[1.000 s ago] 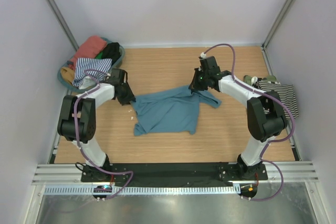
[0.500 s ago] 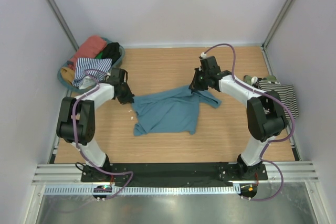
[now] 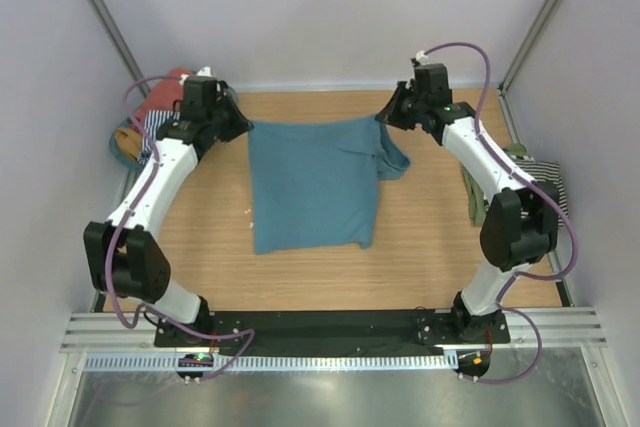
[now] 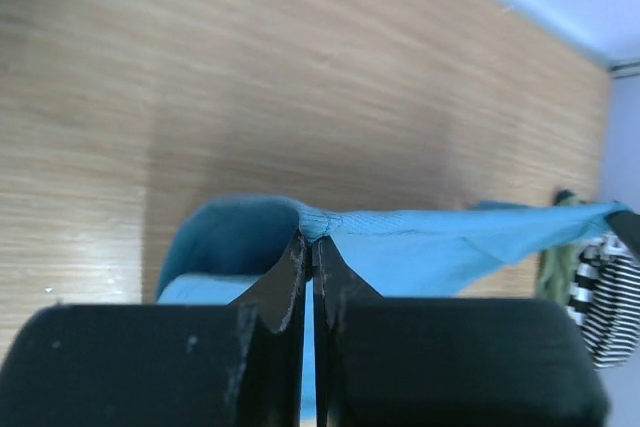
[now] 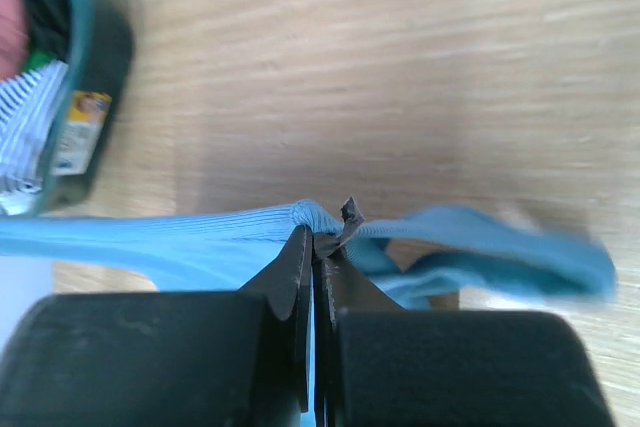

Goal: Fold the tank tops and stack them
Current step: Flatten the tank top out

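Teal tank top (image 3: 315, 187) hangs stretched between my 2 grippers over the middle of the table (image 3: 430, 247) in the overhead view. My left gripper (image 3: 243, 125) pinches its far left corner and my right gripper (image 3: 385, 117) pinches its far right corner, both close to the far wall. The upper edge runs taut between them. The cloth slopes toward the near side, where its hem appears to rest on the wood. A loose flap droops just below my right gripper. At the far left, beside my left arm, sits the basket (image 3: 122, 147), holding a coral cloth (image 3: 168, 82) and a striped cloth (image 3: 150, 125). At the right edge of the table lie a striped tank top (image 3: 548, 192) and an olive tank top (image 3: 470, 192), well apart from the teal one.

From my left wrist, my jaws are pressed together on a small bunch of the teal tank top (image 4: 430, 247), with only cloth between the 2 tips. Its edge stretches away to the right above the wood. At the right border I see the olive tank top (image 4: 555, 267) and the striped tank top (image 4: 600, 297).

From my right wrist, my jaws are likewise clamped tight on a fold of the teal tank top (image 5: 200, 237), with 1 small tuft poking up past the tips. A taut band of it leads left and a slack, blurred strap curls right. The basket (image 5: 100, 57) shows at the upper left, with the striped cloth (image 5: 25, 137) inside.
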Controlling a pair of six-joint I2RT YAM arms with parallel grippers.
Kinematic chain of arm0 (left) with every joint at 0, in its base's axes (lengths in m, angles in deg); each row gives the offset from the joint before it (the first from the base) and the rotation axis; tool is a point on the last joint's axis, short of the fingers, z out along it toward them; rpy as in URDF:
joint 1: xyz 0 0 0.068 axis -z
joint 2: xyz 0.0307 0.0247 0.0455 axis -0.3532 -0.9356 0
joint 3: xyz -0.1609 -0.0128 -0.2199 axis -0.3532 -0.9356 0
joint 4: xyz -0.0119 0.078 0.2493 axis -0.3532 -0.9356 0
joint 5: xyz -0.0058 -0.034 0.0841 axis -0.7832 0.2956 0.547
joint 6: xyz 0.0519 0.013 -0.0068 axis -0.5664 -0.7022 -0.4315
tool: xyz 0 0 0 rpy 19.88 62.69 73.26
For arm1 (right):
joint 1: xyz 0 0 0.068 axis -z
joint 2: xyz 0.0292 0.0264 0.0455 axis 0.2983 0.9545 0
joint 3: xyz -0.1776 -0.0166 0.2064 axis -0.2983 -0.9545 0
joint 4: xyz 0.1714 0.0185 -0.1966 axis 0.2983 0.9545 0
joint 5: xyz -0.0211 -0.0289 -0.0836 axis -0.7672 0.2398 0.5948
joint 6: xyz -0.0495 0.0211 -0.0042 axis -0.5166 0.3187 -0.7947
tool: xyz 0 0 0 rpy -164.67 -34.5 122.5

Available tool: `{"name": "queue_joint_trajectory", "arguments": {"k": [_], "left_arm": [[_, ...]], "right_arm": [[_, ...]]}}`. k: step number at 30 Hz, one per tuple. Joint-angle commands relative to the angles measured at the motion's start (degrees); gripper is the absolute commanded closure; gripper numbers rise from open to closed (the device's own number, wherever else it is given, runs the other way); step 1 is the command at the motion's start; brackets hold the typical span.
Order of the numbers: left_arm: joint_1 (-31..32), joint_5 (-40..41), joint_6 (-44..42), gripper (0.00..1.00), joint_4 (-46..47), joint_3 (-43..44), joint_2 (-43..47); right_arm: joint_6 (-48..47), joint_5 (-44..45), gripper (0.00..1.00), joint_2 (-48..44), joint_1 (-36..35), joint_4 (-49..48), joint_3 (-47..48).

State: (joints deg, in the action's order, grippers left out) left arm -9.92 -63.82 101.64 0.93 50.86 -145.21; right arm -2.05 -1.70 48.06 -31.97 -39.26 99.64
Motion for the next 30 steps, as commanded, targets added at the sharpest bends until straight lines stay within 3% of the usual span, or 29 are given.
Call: {"name": "queue_joint_trajectory", "arguments": {"k": [1,9,20,26,30], "left_arm": [[0.05,-1.92,0.02,1.00,-1.63,5.21,6.69],[0.31,-4.47,-1.65,1.00,2.15,3.20,24.09],[2.68,-7.47,-2.88,1.00,5.57,-0.75,45.27],[2.68,-5.53,-1.13,1.00,9.00,-3.21,41.43],[2.60,-4.13,-0.16,1.00,11.73,-5.15,31.88]], "right_arm": [[0.92,-3.72,0.99,-6.33,2.04,-0.22,3.69],[0.92,-8.48,0.99,-23.90,3.27,-6.45,-2.18],[-3.39,-6.11,0.99,-55.01,3.19,-10.24,-15.81],[-3.91,-4.44,0.99,-49.16,3.19,-5.24,-11.78],[-4.97,-1.54,0.99,-37.49,3.27,-3.30,-8.97]]}}
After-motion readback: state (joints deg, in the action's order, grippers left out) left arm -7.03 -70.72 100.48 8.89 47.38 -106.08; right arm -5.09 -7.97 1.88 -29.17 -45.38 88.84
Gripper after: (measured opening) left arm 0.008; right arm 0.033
